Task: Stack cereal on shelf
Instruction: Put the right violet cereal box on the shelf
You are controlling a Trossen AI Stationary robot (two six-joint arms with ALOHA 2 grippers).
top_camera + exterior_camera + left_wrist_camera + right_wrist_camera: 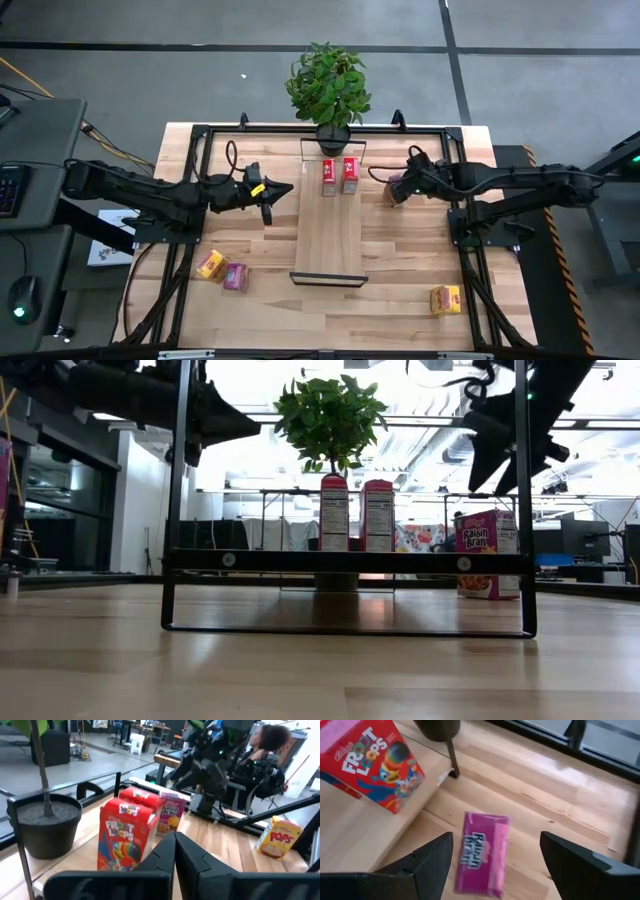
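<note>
My right gripper (495,865) hangs spread wide above a pink-magenta cereal box (482,854) standing on the tabletop just beside the shelf (329,240), near the end where two red boxes (339,173) already stand by the potted plant (328,88). My left gripper (268,193), fingers pressed together and empty, waits on the shelf's opposite side. The box looks light, stiff but crushable cardboard with slick printed faces; I judge a gentle pinch across its narrow sides best.

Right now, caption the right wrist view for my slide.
Open right gripper above a pink-magenta box beside the shelf.
</note>
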